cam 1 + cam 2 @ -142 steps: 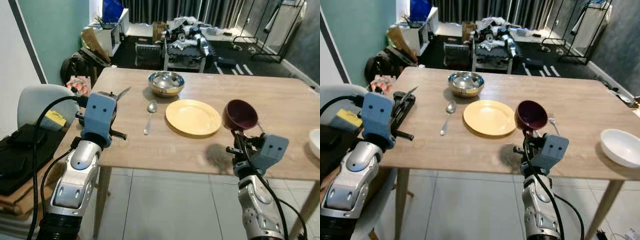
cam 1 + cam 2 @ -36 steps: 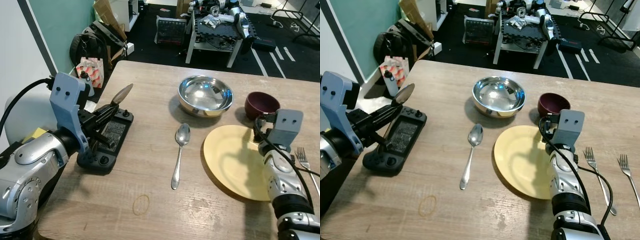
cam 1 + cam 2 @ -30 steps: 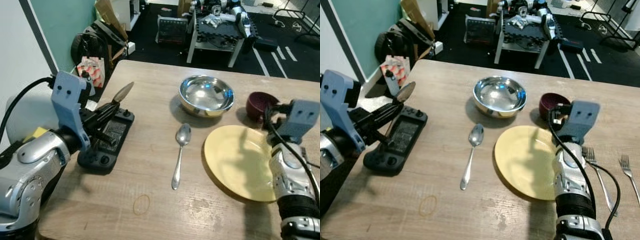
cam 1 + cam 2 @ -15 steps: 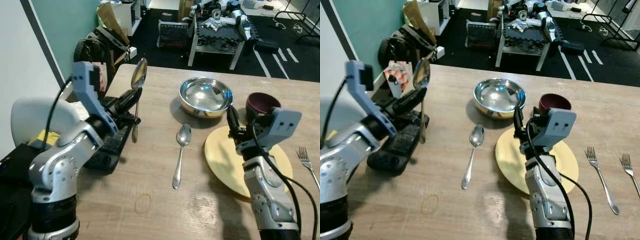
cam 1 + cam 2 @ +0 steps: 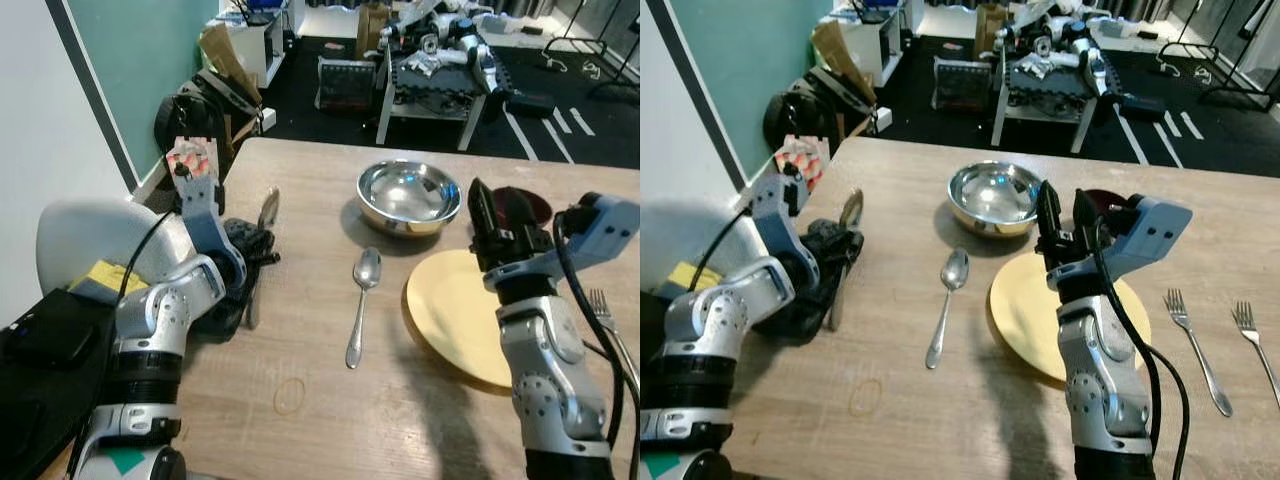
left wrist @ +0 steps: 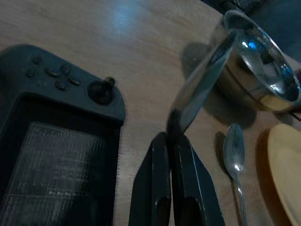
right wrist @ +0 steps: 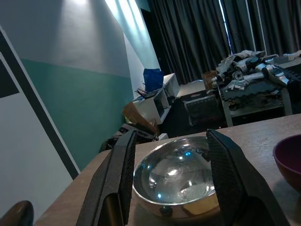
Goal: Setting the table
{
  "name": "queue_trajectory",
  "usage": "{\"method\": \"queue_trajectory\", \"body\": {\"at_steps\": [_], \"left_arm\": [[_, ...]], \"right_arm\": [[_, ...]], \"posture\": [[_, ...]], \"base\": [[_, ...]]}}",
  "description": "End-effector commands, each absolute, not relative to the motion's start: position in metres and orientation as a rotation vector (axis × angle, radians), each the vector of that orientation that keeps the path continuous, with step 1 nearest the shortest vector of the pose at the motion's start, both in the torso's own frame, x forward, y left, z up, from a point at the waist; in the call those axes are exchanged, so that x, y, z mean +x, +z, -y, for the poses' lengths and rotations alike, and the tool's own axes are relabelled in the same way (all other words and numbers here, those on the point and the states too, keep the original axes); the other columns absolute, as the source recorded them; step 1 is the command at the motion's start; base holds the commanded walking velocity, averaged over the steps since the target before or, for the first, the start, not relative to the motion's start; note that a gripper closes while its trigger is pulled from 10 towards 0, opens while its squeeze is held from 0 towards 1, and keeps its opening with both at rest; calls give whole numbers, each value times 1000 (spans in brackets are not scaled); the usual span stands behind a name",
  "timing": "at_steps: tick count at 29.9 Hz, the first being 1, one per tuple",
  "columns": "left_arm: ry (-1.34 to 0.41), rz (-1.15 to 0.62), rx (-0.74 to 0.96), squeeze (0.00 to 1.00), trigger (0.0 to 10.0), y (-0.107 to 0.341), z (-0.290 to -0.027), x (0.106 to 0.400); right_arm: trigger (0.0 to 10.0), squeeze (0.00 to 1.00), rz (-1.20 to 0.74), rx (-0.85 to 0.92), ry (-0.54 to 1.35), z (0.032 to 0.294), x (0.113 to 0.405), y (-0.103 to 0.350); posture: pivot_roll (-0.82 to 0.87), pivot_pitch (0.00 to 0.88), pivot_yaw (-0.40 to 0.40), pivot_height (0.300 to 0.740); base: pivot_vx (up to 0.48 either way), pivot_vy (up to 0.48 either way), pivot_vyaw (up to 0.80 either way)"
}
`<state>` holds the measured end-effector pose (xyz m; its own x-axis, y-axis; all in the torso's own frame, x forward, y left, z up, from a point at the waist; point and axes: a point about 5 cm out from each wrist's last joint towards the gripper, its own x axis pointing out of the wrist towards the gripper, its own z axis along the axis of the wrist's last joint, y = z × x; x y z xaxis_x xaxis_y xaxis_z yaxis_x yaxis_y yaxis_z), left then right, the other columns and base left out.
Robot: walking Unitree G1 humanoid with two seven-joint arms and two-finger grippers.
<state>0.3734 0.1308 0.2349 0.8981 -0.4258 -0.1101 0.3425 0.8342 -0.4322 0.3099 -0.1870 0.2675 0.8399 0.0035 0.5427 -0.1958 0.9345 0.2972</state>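
Observation:
My left gripper (image 6: 170, 139) is shut on the handle of a metal spoon (image 5: 267, 210), held low over the wooden table (image 5: 330, 420) at its left side, above a black handheld game console (image 6: 51, 141). A second spoon (image 5: 362, 300) lies between it and the yellow plate (image 5: 445, 320). Behind them stands a steel bowl (image 5: 408, 195). My right gripper (image 5: 1065, 218) is open and empty, raised over the plate's far edge with its fingers pointing toward the steel bowl (image 7: 178, 181). A maroon bowl (image 7: 288, 160) sits just right of the gripper, partly hidden by it.
Two forks (image 5: 1196, 345) (image 5: 1255, 345) lie on the table right of the plate. A white chair back (image 5: 90, 230) and dark items stand left of the table. Beyond the far edge are bags, boxes and a low stand with robot parts (image 5: 440, 50).
My left gripper has swung the spoon down from upright to low over the console. My right gripper has risen and tilted up over the plate's far edge. The camera shifted slightly.

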Motion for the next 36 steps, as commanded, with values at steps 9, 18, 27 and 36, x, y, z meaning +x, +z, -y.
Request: {"method": "queue_trajectory", "body": {"at_steps": [9, 18, 27, 36], "left_arm": [[-623, -184, -537, 0, 10000, 240, -122, 355], [-622, -180, -631, 1000, 10000, 231, -118, 362], [-642, -176, -636, 1000, 10000, 225, -120, 362], [-609, -63, -396, 0, 10000, 245, -131, 352]], "right_arm": [[10000, 0, 507, 380, 145, 174, 309, 257], [10000, 0, 485, 388, 168, 169, 311, 255], [10000, 0, 484, 381, 165, 171, 310, 257], [10000, 0, 485, 379, 170, 170, 310, 258]], "posture": [[130, 103, 93, 740], [117, 105, 82, 740], [107, 107, 79, 740], [109, 107, 78, 740]], "base": [[0, 0, 0], [0, 0, 0], [0, 0, 0], [0, 0, 0]]}}
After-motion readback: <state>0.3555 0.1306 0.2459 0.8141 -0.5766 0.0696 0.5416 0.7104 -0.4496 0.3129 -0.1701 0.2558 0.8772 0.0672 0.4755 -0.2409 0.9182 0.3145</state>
